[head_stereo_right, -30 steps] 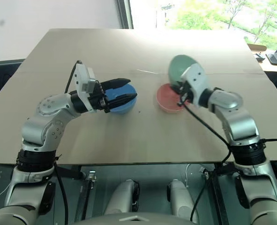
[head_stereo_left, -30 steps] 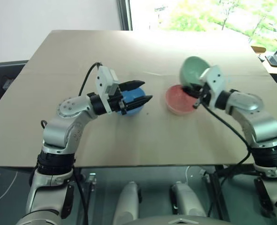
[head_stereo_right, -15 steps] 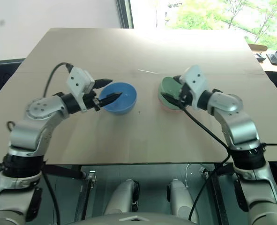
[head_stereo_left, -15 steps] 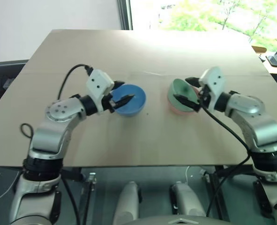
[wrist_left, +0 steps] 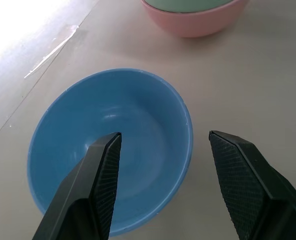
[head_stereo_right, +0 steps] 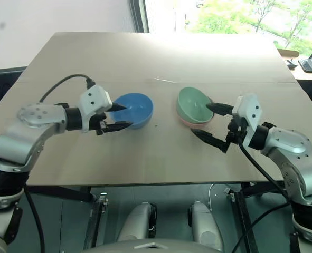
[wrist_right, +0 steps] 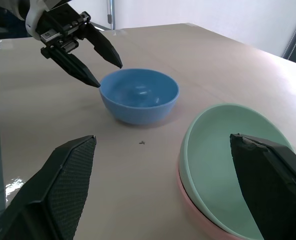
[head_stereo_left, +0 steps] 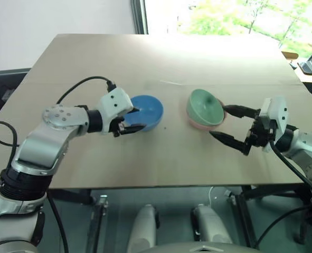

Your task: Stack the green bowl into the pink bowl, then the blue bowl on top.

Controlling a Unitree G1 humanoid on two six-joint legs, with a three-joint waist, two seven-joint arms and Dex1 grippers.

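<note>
Green bowl (head_stereo_left: 205, 106): nested in the pink bowl (head_stereo_left: 202, 124), mouth up but tilted, sitting askew rather than level; just beyond the right fingertips, not touched.
Pink bowl: upright on the table (head_stereo_left: 161, 58); a thin rim shows under the green bowl in the eye views, while the left wrist view shows more of its side wall.
Blue bowl (head_stereo_left: 145, 112): upright on the table, mouth up, round so no long axis; apart from the stacked pair.
Left gripper (head_stereo_left: 133, 119): fingers spread moderately wide, straddling the near rim of the blue bowl; holding nothing.
Left fingers (wrist_left: 95, 185): in the left wrist view one tip hangs over the bowl's hollow, the other outside the wall; contact with the rim cannot be told.
Right gripper (head_stereo_left: 229, 125): fingers wide apart, empty; the green bowl lies just past the farther fingertip.
Right wrist view: shows both bowls between the spread fingers, and the left gripper at the blue bowl's far rim.
</note>
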